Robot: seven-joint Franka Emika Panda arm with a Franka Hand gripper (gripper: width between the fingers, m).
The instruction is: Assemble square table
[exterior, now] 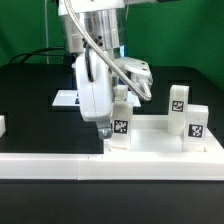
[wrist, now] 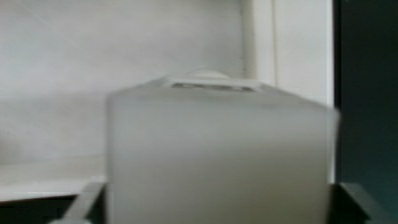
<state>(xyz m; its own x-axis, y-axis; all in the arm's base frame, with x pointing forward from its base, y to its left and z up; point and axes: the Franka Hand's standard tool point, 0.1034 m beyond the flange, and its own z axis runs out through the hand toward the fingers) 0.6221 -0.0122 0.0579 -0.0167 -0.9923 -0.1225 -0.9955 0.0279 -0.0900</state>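
The tool (exterior: 119, 108) stands apart around a leg block (exterior: 121, 113) above the black table (exterior: 30, 90).

Robotics lab bench: black table (exterior: 30, 110), green backdrop (exterior: 190, 40) upper right, white arm (exterior: 95, 85) at centre, tagged leg blocks (exterior: 178, 98) right of centre.

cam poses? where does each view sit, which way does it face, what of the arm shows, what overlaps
Exterior view: off the arm, low, level across the black table; sees the square table top, upright leg blocks, the arm and gripper.
Wrist view: on the wrist, looking along the fingers at one leg block, close.
Shared: the leg block at the gripper.
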